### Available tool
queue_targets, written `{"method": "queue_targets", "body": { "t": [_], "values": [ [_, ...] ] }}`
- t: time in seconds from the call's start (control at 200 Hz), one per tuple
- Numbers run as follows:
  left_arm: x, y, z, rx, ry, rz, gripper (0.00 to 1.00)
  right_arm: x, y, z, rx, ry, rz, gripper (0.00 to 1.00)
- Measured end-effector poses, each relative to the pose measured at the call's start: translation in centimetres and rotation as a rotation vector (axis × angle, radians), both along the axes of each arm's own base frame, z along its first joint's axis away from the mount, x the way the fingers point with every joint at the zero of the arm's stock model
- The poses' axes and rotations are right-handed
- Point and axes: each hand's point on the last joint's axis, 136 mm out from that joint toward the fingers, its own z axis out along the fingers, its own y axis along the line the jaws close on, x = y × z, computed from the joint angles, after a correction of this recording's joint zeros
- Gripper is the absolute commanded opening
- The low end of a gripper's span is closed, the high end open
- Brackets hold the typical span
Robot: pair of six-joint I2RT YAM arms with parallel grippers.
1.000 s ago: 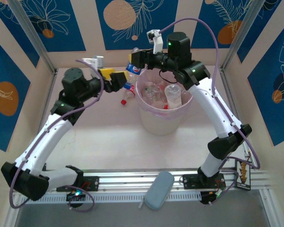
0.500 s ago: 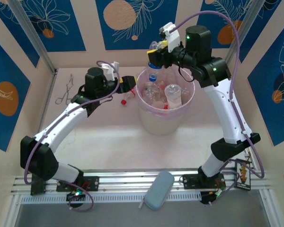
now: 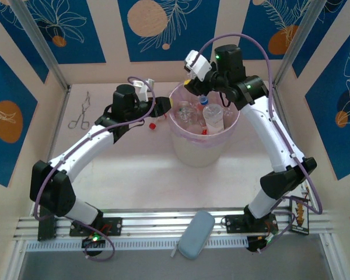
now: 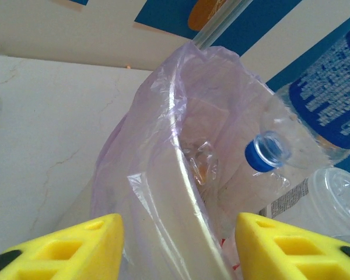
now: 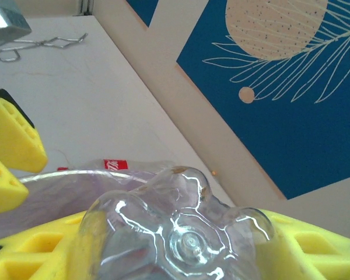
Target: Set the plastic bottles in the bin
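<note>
The bin (image 3: 189, 153) stands mid-table, a lilac liner over its rim (image 4: 181, 175), with several plastic bottles (image 3: 213, 116) inside. My right gripper (image 3: 197, 88) hangs over its far left rim, shut on a clear bottle (image 3: 205, 103) that points blue cap down (image 4: 267, 152). That bottle's lobed base (image 5: 186, 233) sits between the yellow fingers (image 5: 315, 248). My left gripper (image 3: 161, 107) is at the bin's left rim, its fingers (image 4: 76, 248) apart with the rim seen between them, nothing gripped. A red-capped bottle (image 3: 153, 123) with a red label (image 5: 114, 165) lies on the table just left of the bin.
Metal forceps (image 3: 80, 112) lie at the table's far left (image 5: 41, 42). A grey-blue pouch (image 3: 196, 235) rests on the front rail between the arm bases. Patterned walls close in the back and both sides.
The right gripper carried its bottle from the bin's far rim to above the opening, cap tipped down. The left arm swung right to the bin's rim and its jaws narrowed.
</note>
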Motion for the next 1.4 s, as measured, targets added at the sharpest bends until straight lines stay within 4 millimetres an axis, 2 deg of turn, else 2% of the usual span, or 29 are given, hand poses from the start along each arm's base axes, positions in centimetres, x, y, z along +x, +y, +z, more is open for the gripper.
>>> {"method": "queue_targets", "body": {
  "t": [0.125,0.305,0.36,0.435,0.5,0.58,0.625,0.695,0.92,1.02,1.16,1.24,1.321,1.401],
  "values": [
    [0.1,-0.1,0.1,-0.005,-0.008,-0.003,0.5,0.7,0.4,-0.4,-0.034,-0.032,0.018,0.33],
    [0.2,-0.2,0.1,-0.007,-0.01,-0.004,0.49,0.7,1.5,-3.0,-0.085,-0.01,0.077,0.42],
    [0.2,-0.2,0.2,-0.007,-0.011,-0.004,0.49,0.8,1.6,-3.7,-0.1,-0.005,0.093,0.53],
    [0.2,-0.2,0.2,-0.007,-0.011,-0.005,0.49,0.7,1.7,-4.1,-0.094,0.008,0.11,0.58],
    [0.1,-0.2,0.2,-0.008,-0.011,-0.005,0.48,0.5,1.9,-4.2,-0.076,0.022,0.131,0.67],
    [0.2,-0.2,0.1,-0.007,-0.01,-0.006,0.48,0.2,2.1,-4.2,-0.05,0.039,0.158,0.72],
    [0.3,-0.3,0.2,-0.007,-0.01,-0.006,0.48,0.0,2.2,-4.2,-0.034,0.052,0.17,0.87],
    [0.4,-0.3,0.2,-0.008,-0.011,-0.007,0.48,-0.4,2.2,-4.3,-0.007,0.08,0.185,0.89],
    [0.5,-0.4,0.2,-0.007,-0.01,-0.007,0.48,-0.7,1.1,-3.6,0.062,0.125,0.181,0.89],
    [0.5,-0.4,0.2,-0.008,-0.011,-0.007,0.47,-0.6,0.1,-2.5,0.128,0.153,0.14,0.76],
    [0.6,-0.4,0.2,-0.008,-0.011,-0.007,0.47,-0.7,-0.9,0.5,0.255,0.196,0.077,0.58],
    [0.6,-0.5,0.2,-0.008,-0.01,-0.007,0.47,-1.0,-0.7,1.7,0.324,0.224,0.061,0.55],
    [0.6,-0.5,0.2,-0.008,-0.011,-0.007,0.46,-1.1,-0.4,1.6,0.377,0.287,0.043,0.52],
    [0.6,-0.5,0.3,-0.008,-0.012,-0.007,0.46,-0.7,0.0,0.3,0.404,0.363,0.024,0.47]
  ]
}}
